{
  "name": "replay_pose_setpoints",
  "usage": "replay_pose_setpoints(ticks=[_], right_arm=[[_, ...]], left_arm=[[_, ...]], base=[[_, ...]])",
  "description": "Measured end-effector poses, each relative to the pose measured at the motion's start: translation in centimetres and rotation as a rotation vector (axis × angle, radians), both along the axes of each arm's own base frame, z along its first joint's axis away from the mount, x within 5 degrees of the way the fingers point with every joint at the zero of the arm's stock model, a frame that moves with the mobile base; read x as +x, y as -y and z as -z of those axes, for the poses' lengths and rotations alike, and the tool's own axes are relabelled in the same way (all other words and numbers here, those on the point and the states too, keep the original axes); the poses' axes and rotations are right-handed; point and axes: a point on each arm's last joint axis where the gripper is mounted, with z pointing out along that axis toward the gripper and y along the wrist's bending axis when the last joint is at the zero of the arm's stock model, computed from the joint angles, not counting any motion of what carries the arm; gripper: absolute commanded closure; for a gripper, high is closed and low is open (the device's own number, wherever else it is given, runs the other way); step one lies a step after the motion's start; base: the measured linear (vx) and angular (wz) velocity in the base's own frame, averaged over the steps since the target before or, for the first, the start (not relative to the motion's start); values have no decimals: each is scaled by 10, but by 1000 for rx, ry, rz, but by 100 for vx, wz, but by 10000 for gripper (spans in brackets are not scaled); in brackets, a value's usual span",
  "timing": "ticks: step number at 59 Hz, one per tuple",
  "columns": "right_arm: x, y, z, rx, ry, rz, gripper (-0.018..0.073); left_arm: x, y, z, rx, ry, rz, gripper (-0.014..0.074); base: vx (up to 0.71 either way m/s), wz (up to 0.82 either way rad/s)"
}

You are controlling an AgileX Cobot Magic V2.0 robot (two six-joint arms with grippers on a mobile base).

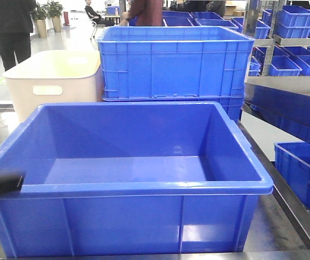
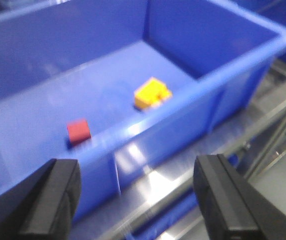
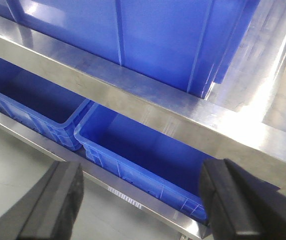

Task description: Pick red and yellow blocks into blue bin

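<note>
The blue bin (image 1: pixel 133 189) stands at the front of the steel table, and its floor looks bare in the front view. In the left wrist view the red block (image 2: pixel 78 131) and the yellow block (image 2: pixel 152 93) lie on the floor of the bin (image 2: pixel 192 85), close to its near wall. My left gripper (image 2: pixel 138 200) is open and empty, outside that wall and above the table. A dark part of it shows at the bin's left rim (image 1: pixel 0 184). My right gripper (image 3: pixel 143 205) is open and empty, out past the table's edge.
A taller ribbed blue crate (image 1: pixel 176 62) and a cream tub (image 1: pixel 54 81) stand behind the bin. Blue bins (image 3: pixel 147 160) sit on a lower shelf under the steel table edge (image 3: pixel 133 95). More blue bins (image 1: pixel 301 168) are at the right. People stand far back.
</note>
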Motion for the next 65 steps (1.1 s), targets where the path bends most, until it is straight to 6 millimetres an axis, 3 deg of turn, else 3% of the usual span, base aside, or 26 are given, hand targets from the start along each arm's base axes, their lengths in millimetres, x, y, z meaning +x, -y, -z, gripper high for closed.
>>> replay_pose_setpoints(ticks=[11,18,30,39,48,65], right_arm=[[0,0,0,0,0,0,32],[0,0,0,0,0,0,32],[0,0,0,0,0,0,32],[0,0,0,0,0,0,55],[0,0,0,0,-1,0,179],[0,0,0,-2,-5,-1,498]], left_arm=[[-42,-13,44,6,-23,-2,4],[-59,-18,67,1,-36,-8,4],[-70,-26,95,13,-85,-80,4],[-67,-33,100,23,-100,-168,24],[-66,-34,99,16,-101,-187,122],[-66,-34,101,18,-107,-190,408]], base=[[0,0],[0,0],[0,0],[0,0],[0,0],[0,0]])
